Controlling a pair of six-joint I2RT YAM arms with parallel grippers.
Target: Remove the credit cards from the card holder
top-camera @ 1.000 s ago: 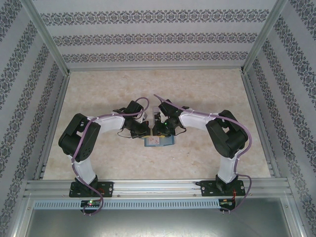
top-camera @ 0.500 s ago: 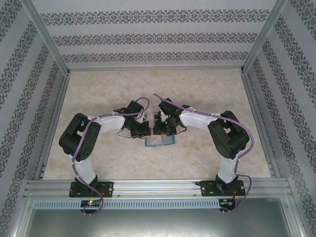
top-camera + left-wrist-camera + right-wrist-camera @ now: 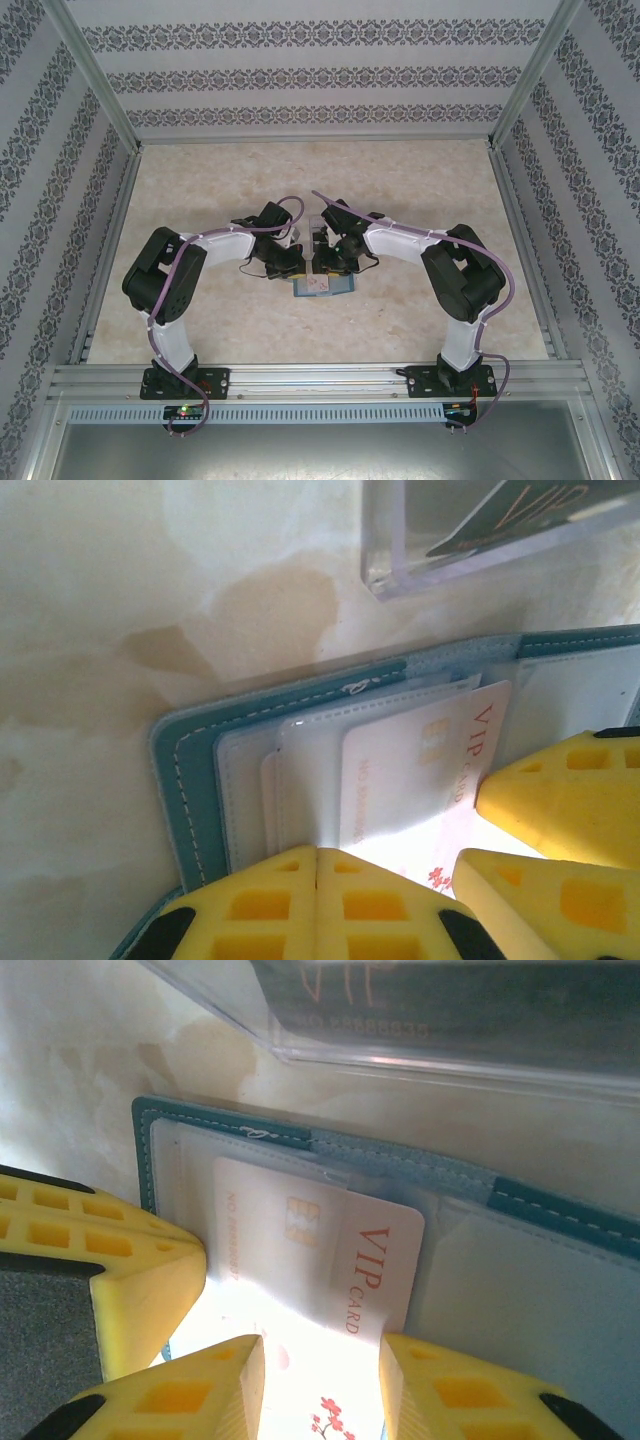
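Here, the flat teal-blue stitched card holder (image 3: 322, 287) lies open at the centre of the beige marbled worktop (image 3: 420, 190), with both arms meeting over it. The left pincer (image 3: 317, 858) is closed, its yellow fingers pressed together over the holder's clear sleeves (image 3: 300, 750) at the 6 o'clock edge of its wrist view. At 3 o'clock from it, the right pincer (image 3: 320, 1355) stands parted, its tips either side of a white credit card (image 3: 300, 1250) with a gold chip and red VIP lettering. The card sits partly out of its sleeve. A clear plastic case (image 3: 420, 1055) lies at 12 o'clock, near the holder but apart from it.
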